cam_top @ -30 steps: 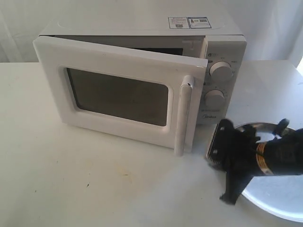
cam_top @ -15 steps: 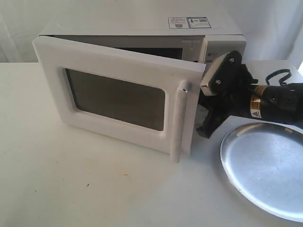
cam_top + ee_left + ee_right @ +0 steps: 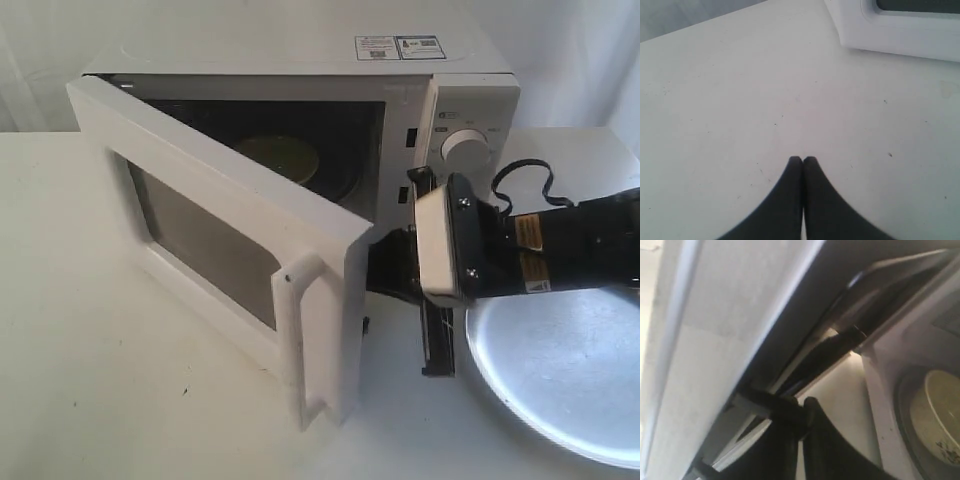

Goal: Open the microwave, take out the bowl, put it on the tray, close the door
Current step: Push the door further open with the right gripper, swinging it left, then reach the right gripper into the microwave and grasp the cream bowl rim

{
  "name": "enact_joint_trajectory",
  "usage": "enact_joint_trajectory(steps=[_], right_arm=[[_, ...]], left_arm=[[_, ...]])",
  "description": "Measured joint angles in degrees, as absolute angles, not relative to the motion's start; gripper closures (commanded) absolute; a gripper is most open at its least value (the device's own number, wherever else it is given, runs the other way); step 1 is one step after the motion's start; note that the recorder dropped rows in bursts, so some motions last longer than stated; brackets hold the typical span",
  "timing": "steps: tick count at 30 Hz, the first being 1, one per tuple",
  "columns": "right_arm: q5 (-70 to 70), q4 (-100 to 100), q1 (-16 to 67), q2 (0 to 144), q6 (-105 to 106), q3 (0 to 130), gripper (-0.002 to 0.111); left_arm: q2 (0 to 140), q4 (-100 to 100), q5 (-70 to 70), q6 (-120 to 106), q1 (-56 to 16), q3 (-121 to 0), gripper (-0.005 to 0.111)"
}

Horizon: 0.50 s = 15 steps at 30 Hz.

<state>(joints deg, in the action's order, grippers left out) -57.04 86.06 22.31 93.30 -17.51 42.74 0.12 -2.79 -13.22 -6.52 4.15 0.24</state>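
White worktop point(image 3: 100, 390) is carrying the microwave point(image 3: 300, 50), whose door point(image 3: 200, 245) is standing well open (its handle point(image 3: 300, 340) facing the camera). The bowl point(image 3: 278, 158) is sitting inside the cavity. The right end effector point(image 3: 388, 275), fingers pressed together and empty, is touching the door's inner side, near the tray point(image 3: 560, 380). The left end effector point(image 3: 802, 161), likewise closed on nothing, is hovering over bare worktop.

microwave point(image 3: 300, 55) white | bowl point(image 3: 278, 158) cream | tray point(image 3: 560, 385) silver | left fingers point(image 3: 789, 200) black
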Motion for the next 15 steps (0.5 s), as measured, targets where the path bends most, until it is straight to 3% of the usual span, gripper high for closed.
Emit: enact_joint_trajectory(steps=[5, 15], right_arm=[[-54.9, 78.4, 25.4, 96.2, -17.5, 42.7, 0.108], [-69.0, 61.6, 38.4, 100.6, 2.1, 45.8, 0.108]], left_arm=[[0.1, -2.8, -13.2, -6.5, 4.2, 0.2, 0.107], [0.1, -3.4, -13.4, -6.5, 4.2, 0.2, 0.107]])
